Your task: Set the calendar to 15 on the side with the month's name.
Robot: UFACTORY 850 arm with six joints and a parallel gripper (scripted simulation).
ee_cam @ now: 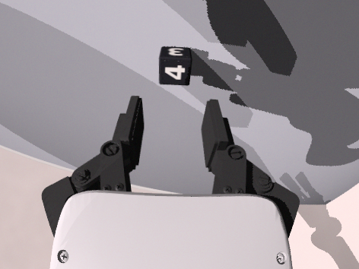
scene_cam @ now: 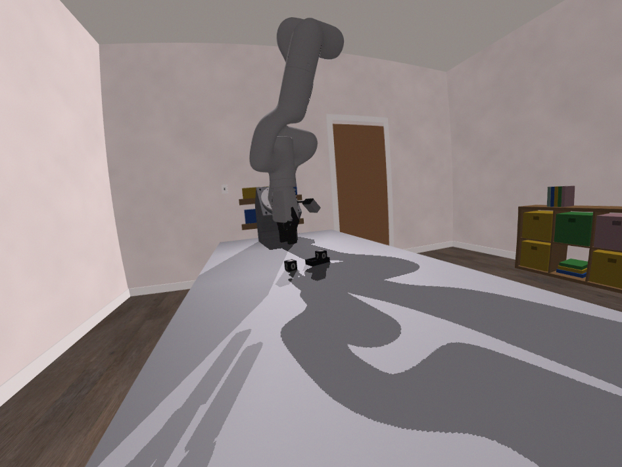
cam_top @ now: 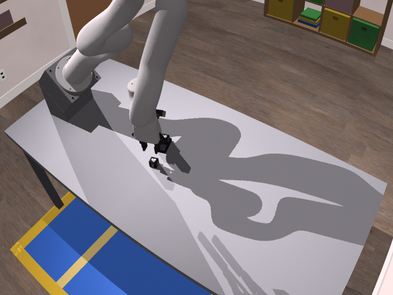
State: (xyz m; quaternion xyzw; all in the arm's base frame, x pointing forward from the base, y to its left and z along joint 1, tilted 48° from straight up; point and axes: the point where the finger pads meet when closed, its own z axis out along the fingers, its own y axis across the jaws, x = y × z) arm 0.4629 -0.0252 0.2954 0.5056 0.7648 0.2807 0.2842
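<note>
A small black tray [cam_top: 167, 146] [scene_cam: 311, 262] lies on the grey table [cam_top: 285, 206]. One black number cube [cam_top: 165, 137] [scene_cam: 321, 256] stands in one end of it, with a 6 on top. The second cube [cam_top: 153, 162] [scene_cam: 290, 265] [ee_cam: 176, 64] stands loose on the table a little in front of the tray, with a 4 on top. My gripper [cam_top: 150, 147] [scene_cam: 287, 235] [ee_cam: 173, 112] hangs above the table beside the tray. Its fingers stand about half apart with nothing between them. In the wrist view the loose cube lies just beyond the fingertips.
The arm's grey base block [cam_top: 65, 95] stands at the table's back left corner. A blue and yellow mat [cam_top: 79, 241] lies on the floor by the table's near edge. A shelf with coloured boxes [cam_top: 336, 22] stands far off.
</note>
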